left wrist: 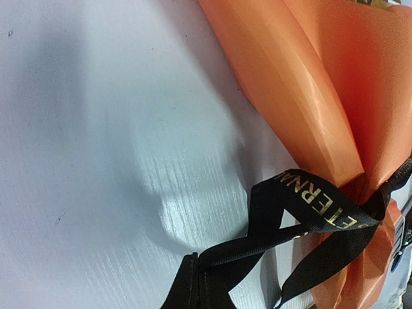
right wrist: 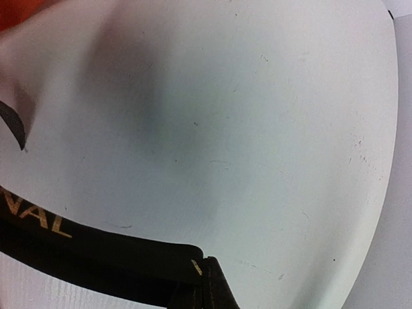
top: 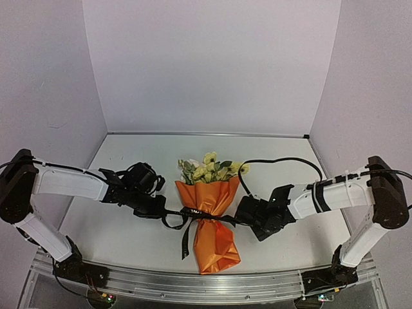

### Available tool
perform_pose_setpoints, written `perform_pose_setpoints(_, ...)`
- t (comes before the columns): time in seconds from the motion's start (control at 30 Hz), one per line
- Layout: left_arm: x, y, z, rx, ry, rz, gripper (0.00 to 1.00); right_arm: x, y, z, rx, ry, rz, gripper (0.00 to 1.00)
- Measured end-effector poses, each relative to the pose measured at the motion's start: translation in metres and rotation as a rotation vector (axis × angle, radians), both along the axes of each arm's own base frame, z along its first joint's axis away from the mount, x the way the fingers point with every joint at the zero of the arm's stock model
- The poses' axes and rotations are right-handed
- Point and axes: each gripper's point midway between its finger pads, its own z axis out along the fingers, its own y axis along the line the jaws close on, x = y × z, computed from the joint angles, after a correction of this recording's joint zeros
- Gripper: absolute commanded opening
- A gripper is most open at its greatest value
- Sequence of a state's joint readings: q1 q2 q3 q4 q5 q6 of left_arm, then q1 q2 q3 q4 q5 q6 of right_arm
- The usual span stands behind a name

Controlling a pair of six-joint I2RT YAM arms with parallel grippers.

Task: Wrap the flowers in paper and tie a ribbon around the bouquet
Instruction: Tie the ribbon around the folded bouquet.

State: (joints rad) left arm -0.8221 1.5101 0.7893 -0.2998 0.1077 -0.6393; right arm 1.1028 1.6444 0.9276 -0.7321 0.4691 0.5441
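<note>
The bouquet point(top: 209, 219) lies in the middle of the table with the flowers point(top: 209, 168) pointing away from me, bundled in the orange paper point(top: 215, 248). Around its narrow waist runs the black ribbon point(top: 193, 217), knotted there, with a loose tail hanging toward the front. My left gripper point(top: 166, 214) is just left of the waist, shut on one ribbon loop point(left wrist: 315, 203) beside the paper point(left wrist: 309, 96). Just right of it, my right gripper point(top: 239, 219) is shut on the other loop point(right wrist: 96, 251). Both gripper tips point(left wrist: 196, 273) point(right wrist: 206, 273) pinch the band.
A black cable point(top: 283, 161) loops over the white table point(top: 129, 154) behind my right arm. Pale walls enclose the back and both sides. A metal rail point(top: 193, 283) runs along the near edge between the arm bases.
</note>
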Motion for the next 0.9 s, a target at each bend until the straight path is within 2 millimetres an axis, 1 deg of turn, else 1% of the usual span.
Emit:
perform_pose_setpoints(0.23, 0.013, 0.005, 0.004, -0.069, 0.028, 0.04, 0.0, 0.002, 0.002, 0.001, 0.084, -0.026, -0.051, 0.0)
perform_pose_setpoints(0.43, 0.022, 0.02, 0.001, -0.148, 0.087, 0.084, 0.0, 0.006, 0.011, 0.002, 0.173, -0.059, -0.089, 0.0)
perform_pose_setpoints(0.53, 0.025, 0.023, 0.003, -0.182, 0.107, 0.09, 0.0, 0.006, 0.014, 0.001, 0.221, -0.072, -0.113, 0.0)
perform_pose_setpoints(0.73, 0.028, 0.023, 0.009, -0.247, 0.139, 0.085, 0.0, 0.006, 0.013, -0.001, 0.283, -0.091, -0.158, 0.0)
perform_pose_setpoints(0.9, 0.033, 0.031, 0.012, -0.304, 0.171, 0.101, 0.0, 0.009, 0.019, 0.002, 0.353, -0.1, -0.185, 0.0)
